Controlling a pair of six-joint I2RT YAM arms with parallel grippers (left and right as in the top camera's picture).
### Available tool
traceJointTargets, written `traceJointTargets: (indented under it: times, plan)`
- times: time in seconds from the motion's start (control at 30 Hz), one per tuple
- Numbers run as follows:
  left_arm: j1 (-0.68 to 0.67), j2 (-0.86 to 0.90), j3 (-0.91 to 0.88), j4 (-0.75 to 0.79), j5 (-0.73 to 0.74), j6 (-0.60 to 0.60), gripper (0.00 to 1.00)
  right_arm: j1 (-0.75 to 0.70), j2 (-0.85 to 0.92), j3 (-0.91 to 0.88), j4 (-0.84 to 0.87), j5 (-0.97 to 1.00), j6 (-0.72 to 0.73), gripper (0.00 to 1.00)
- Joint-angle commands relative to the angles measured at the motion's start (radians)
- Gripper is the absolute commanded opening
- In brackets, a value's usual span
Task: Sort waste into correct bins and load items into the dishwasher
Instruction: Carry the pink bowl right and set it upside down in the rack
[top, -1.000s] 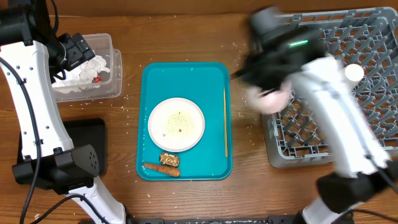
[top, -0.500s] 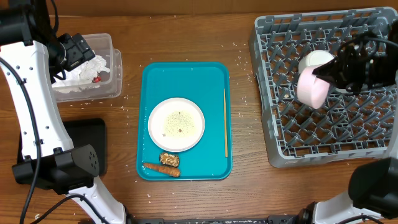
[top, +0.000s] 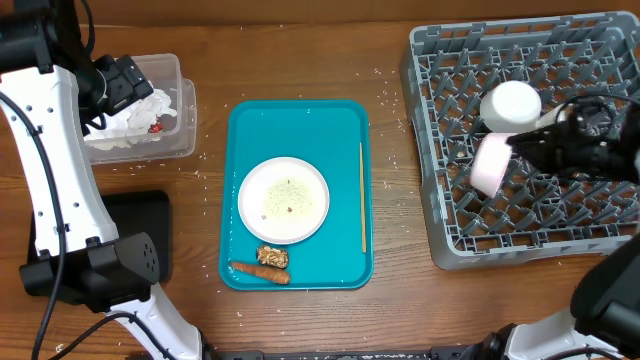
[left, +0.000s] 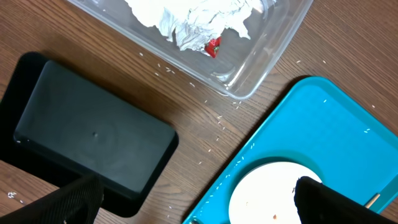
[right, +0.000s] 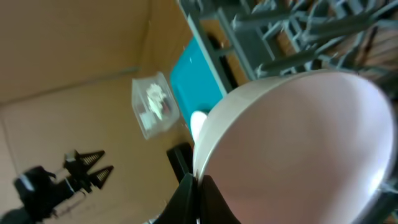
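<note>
The right fingers (top: 522, 143) are clamping the rim of 1 pale-pink bowl (top: 490, 165). The bowl is sticking out to their left, tipped up on its edge rather than lying flat. Its long axis is running roughly far-to-near. It is hanging low over the left-middle part of the dish rack (top: 440, 250), just near and left of the white cup (top: 510, 104) standing among the pegs. I cannot tell whether it is already touching the pegs. The release is probably turning on the rim lining up with a gap between peg rows right below it.

The left fingers (left: 74, 198) are spreading wide, holding nothing, above the bench beside the clear tub (top: 185, 140). The plate (top: 283, 200) on the teal tray (top: 245, 120) is lying nearer this left arm.
</note>
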Motion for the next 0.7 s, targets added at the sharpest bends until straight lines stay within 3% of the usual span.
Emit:
traceJointTargets:
  times: [0.0,0.4,0.57,0.67]
  plan:
    - [0.004,-0.006,0.002,-0.003,0.001,0.019,1.00,-0.062,-0.018,-0.009,0.009,0.005,-0.023,0.04]
    - [0.004,-0.006,0.002,-0.003,0.002,0.019,1.00,-0.113,-0.018,0.004,0.005,0.213,0.031,0.05]
    - [0.004,-0.006,0.002,-0.003,0.002,0.019,1.00,-0.150,-0.018,0.117,-0.060,0.382,0.085,0.06]
    - [0.004,-0.006,0.002,-0.002,0.002,0.019,1.00,-0.172,-0.018,0.230,-0.127,0.537,0.122,0.12]
